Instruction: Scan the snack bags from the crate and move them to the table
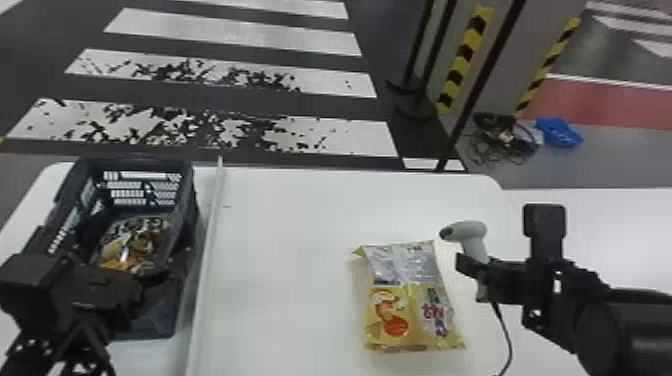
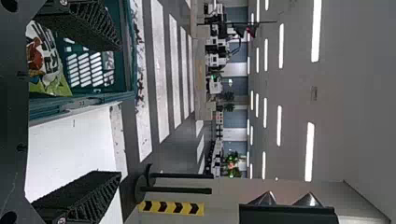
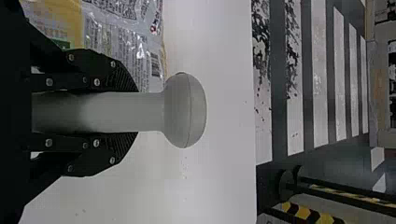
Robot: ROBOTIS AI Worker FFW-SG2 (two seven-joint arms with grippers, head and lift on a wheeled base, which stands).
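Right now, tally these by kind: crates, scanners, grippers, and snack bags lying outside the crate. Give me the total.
Crates: 1, the dark crate
Scanners: 1, the pale scanner
Grippers: 2, the left gripper and the right gripper
Snack bags outside the crate: 1, the yellow and silver bag
Total: 5

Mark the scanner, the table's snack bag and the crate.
Scanner [image 3: 187, 111]: right wrist view, on its head.
Snack bag [image 1: 411, 312]: head view, on its yellow half.
Crate [image 1: 184, 196]: head view, on its right wall.
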